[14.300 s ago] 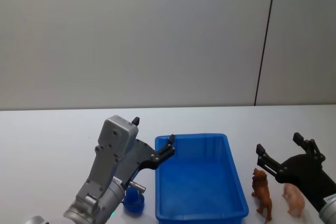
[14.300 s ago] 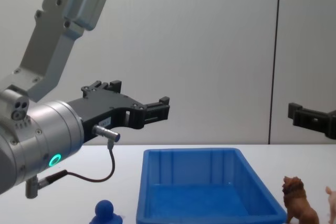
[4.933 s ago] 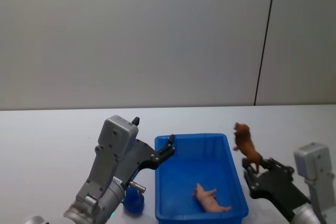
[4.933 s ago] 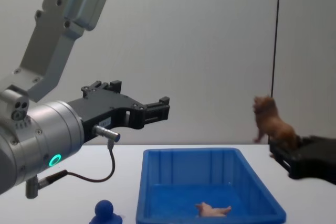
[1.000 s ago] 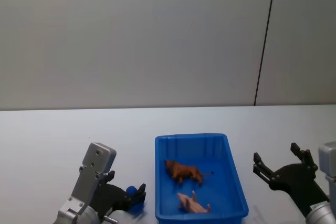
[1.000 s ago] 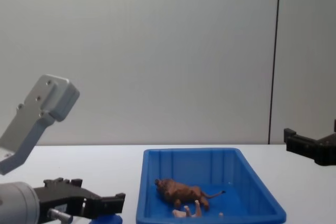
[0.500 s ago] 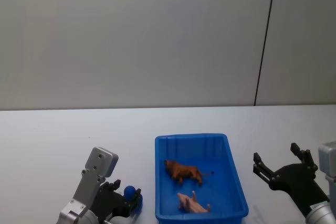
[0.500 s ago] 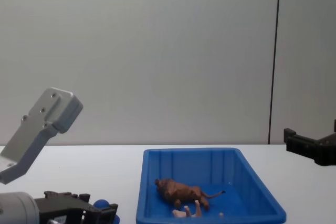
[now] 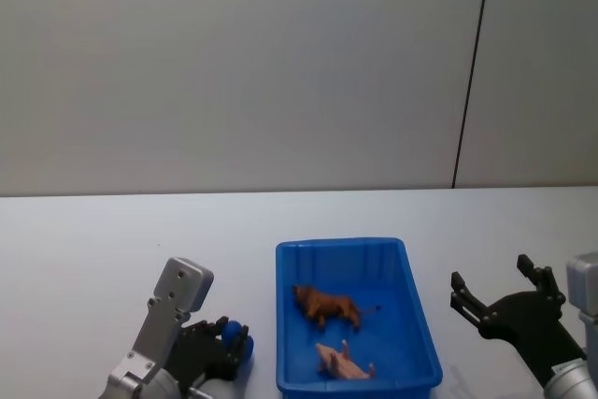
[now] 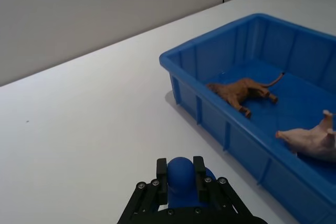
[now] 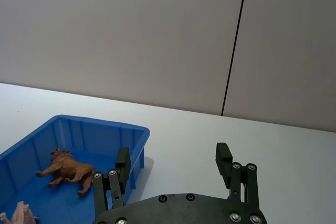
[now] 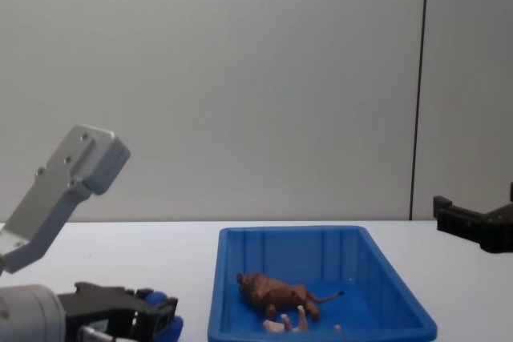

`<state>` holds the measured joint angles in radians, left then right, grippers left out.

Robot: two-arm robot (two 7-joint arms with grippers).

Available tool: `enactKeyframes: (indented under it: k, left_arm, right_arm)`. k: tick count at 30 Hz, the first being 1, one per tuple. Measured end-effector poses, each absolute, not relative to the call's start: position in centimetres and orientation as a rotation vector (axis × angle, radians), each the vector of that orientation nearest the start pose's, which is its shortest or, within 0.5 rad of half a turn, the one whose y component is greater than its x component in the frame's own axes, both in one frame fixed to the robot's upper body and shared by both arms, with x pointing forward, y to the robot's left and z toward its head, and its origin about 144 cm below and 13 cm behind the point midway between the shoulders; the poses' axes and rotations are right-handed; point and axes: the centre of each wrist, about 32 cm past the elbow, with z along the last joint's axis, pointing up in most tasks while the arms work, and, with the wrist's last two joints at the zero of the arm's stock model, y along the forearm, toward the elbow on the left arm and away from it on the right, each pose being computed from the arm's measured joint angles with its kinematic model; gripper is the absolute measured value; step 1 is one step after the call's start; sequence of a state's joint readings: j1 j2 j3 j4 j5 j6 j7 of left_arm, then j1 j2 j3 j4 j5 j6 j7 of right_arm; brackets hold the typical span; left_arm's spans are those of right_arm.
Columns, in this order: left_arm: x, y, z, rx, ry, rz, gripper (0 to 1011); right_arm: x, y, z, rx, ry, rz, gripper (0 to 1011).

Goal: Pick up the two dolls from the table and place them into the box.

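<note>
Inside blue box (image 9: pixel 420 324): brown lion doll (image 9: pixel 324 305), pink doll (image 9: pixel 342 361).
Left gripper (image 10: pixel 181 174) clamped around blue knob (image 10: pixel 181 182); right gripper (image 11: pixel 173 163) spread, empty.

The scene is lit brightly and evenly from overhead. Only faint, soft shadows are cast on the white counter (image 10: pixel 84 129), beside the blue box (image 10: pixel 220 51) and under the left gripper (image 10: pixel 181 177). No glare is seen. That gripper is shown slightly blurred, being close to the lens.
</note>
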<state>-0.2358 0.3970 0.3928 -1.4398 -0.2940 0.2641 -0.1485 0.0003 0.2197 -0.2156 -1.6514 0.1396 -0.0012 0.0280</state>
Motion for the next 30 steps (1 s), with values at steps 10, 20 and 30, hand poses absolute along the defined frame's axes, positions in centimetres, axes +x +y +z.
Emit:
enactKeyframes:
  k: [10,20,30]
  left_arm:
    - [50.6,24.0,116.9,0.26,0.021,1.097,237]
    - [50.8,23.4,118.5,0.142,-0.062,1.042,187]
    - [51.3,22.9,119.7,0.039,-0.105,0.93,167]
  right_arm:
    - [45.2,-21.8,115.9,-0.023,-0.085,-1.315,1001]
    - [45.2,-21.8,115.9,-0.023,-0.085,-1.315,1001]
    - [45.2,-21.8,115.9,-0.023,-0.085,-1.316,1001]
